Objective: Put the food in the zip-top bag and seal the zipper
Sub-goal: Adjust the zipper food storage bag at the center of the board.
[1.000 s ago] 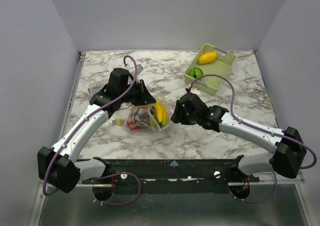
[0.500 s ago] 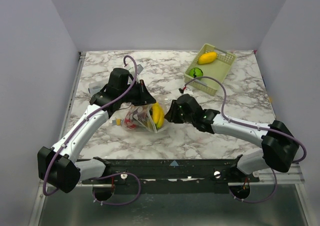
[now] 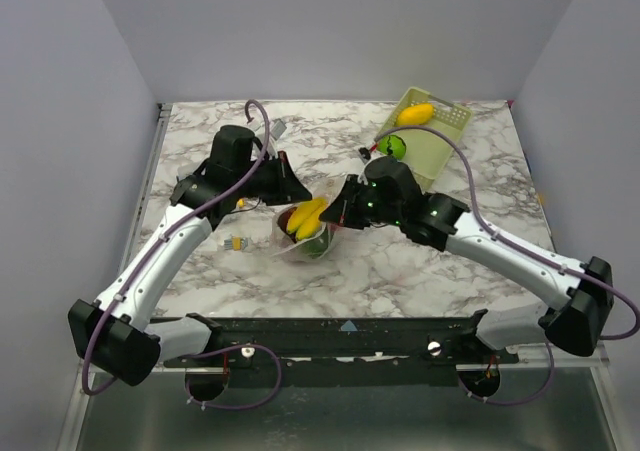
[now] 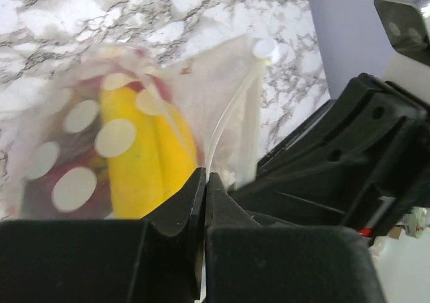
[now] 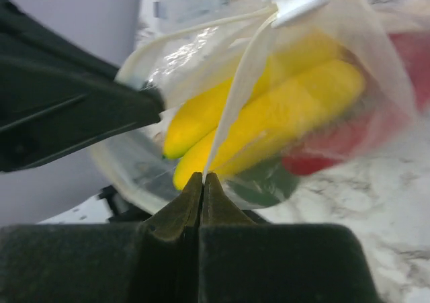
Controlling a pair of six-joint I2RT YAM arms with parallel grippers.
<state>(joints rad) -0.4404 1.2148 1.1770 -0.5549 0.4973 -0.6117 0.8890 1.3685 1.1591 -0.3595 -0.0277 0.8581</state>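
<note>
The zip-top bag (image 3: 303, 233) hangs between my two grippers at mid table. Inside it lie two yellow bananas (image 3: 306, 215), a red piece (image 5: 383, 115) and a green piece (image 3: 318, 246). My left gripper (image 3: 284, 193) is shut on the bag's mouth edge from the left, seen at the left gripper (image 4: 205, 176). My right gripper (image 3: 341, 216) is shut on the opposite edge, with the thin strip pinched at the right gripper (image 5: 203, 177). The zipper (image 4: 228, 115) runs up to a white slider (image 5: 293, 1). More food, a yellow piece (image 3: 414, 115) and a green piece (image 3: 392, 146), sits in the basket.
A pale-green lattice basket (image 3: 446, 141) stands at the back right of the marble table (image 3: 480, 201). A small yellow-and-grey bit (image 3: 237, 242) lies left of the bag. Purple cables arc over both arms. Grey walls enclose three sides.
My right gripper moved left and closed on the bag's edge. The bag rose off the table and shifted slightly back, stretched between both grippers; the left gripper stayed shut.
</note>
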